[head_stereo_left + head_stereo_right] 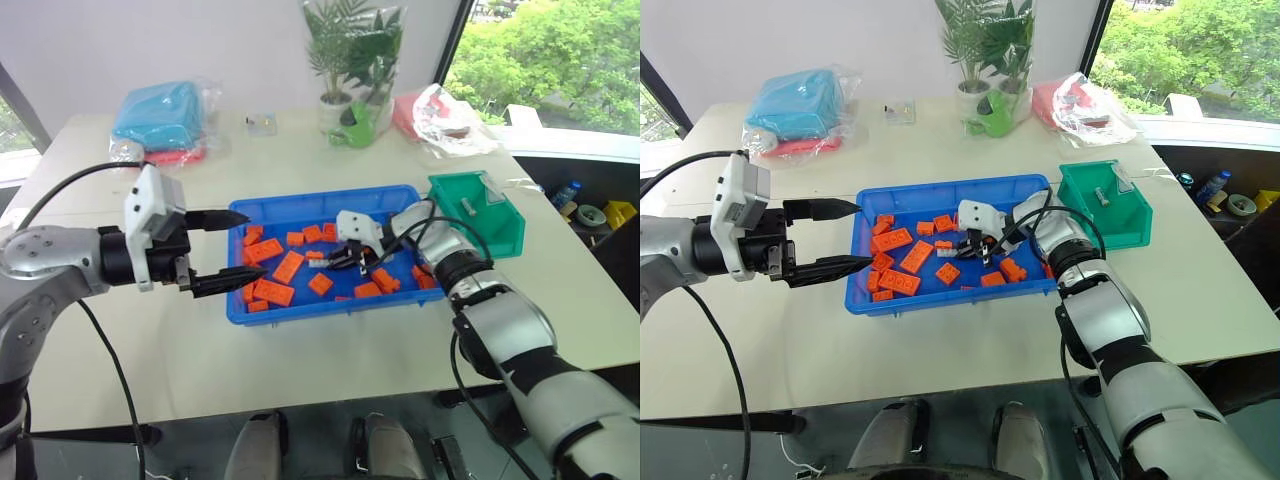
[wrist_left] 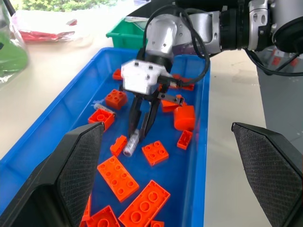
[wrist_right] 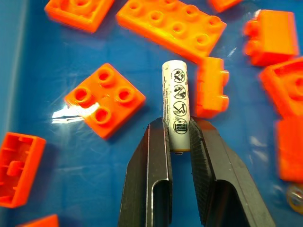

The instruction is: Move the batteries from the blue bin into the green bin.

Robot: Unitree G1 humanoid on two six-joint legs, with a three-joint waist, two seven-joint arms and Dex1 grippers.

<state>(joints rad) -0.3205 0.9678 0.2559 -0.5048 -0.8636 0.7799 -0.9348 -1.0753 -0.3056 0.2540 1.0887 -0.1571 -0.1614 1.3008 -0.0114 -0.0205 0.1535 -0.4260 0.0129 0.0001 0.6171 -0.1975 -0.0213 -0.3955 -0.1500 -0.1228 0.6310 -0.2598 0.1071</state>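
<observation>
Black right tool (image 3: 178, 137) pinches a battery (image 3: 175, 105), its lower end showing; left tool (image 1: 232, 252) spread.

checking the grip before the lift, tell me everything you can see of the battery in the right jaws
The battery is a small white cylinder with a column of round black warning symbols printed on its side. It lies low in the blue bin among orange bricks. The right gripper has shut its black jaws on one end; the rest sticks out past them.
</observation>
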